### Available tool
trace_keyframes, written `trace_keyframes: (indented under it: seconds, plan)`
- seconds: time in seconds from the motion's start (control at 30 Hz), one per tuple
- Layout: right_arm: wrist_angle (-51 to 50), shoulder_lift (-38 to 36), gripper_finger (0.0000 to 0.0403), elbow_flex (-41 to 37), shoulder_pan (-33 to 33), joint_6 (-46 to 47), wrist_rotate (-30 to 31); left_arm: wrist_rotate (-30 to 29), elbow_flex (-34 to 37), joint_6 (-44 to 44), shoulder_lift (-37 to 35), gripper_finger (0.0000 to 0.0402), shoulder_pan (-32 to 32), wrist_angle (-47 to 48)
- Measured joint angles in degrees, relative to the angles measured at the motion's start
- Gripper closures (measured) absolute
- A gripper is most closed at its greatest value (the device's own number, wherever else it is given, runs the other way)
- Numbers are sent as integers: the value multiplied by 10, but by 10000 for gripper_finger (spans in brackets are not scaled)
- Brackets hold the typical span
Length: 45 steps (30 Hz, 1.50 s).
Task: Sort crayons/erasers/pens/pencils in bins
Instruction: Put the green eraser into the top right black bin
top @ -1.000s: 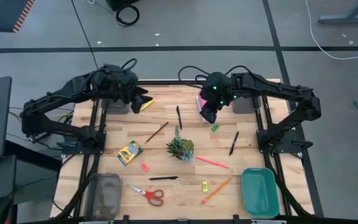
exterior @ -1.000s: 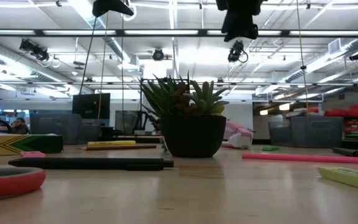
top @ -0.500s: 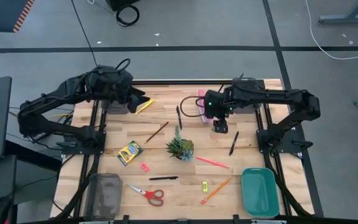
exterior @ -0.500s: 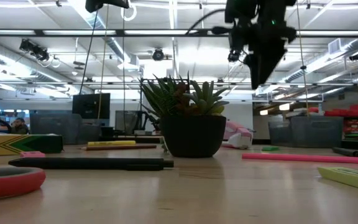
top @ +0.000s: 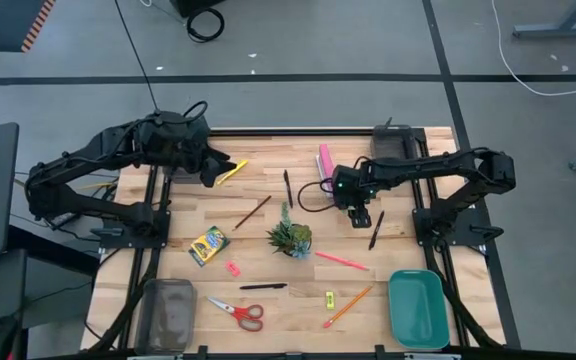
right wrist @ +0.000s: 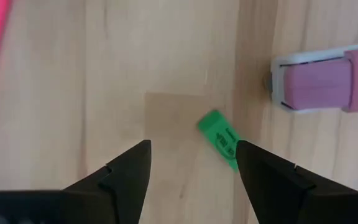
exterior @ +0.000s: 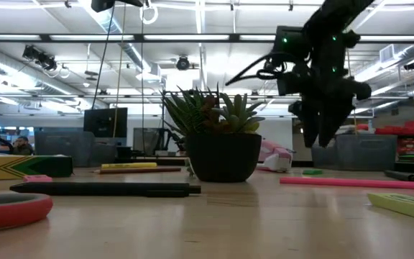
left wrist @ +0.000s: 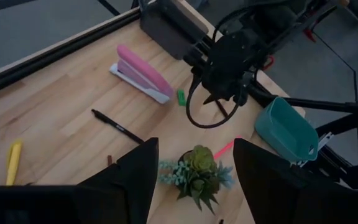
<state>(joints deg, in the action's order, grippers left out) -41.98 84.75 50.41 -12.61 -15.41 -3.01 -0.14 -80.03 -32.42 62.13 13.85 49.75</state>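
High view first: the tabletop [top: 268,230] is shown with the bins at its corners; the teal bin [top: 417,308] is set at the near right corner, a translucent grey bin [top: 168,312] at the near left corner, one dark grey bin [top: 390,140] at the far right corner, and the fourth is largely hidden under the left arm at the far left corner. A potted plant [top: 290,238] is placed mid-table; the crayon box [top: 209,245] is laid toward the left edge, well apart from any bin; a pink stapler [right wrist: 328,78] is seen toward the far edge. The right gripper [top: 358,214] is hung above the table's right half with its fingers [right wrist: 123,174] apart and nothing between them; the left gripper [top: 216,168] is held near the far left corner, fingers [left wrist: 135,174] apart and empty.

The green eraser [right wrist: 219,138] is seen in the right wrist view, flat on the wood, just beside the stapler but apart from it, and skewed to the finger line; it is judged the likely target.

Risks, as judged: the stapler may be struck by the outer finger if the descent is made off-centre; the small, tilted eraser may be pinched at a corner and squirted out, or pushed rather than gripped; a black pen [top: 376,229] near the right edge may be nudged by the arm; the eraser may be dropped into a wrong bin, since nothing marks which bin is meant.
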Motion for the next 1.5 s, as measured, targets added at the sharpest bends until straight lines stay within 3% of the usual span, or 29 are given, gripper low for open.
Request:
trace_keyframes:
  seconds: [0.47,0.93,1.37,1.5]
  plan:
    - [152,0,160,-70,-35,-96,11,0,0,-35,0,196,0,1]
    - [167,0,160,-111,-62,-150,-24,0,0,-60,1,202,0,2]
    - [218,-3,161,-151,-75,-125,-29,0,0,-75,1,209,0,11]
    - [229,-2,179,-152,-87,-120,-35,0,0,-90,1,208,0,14]
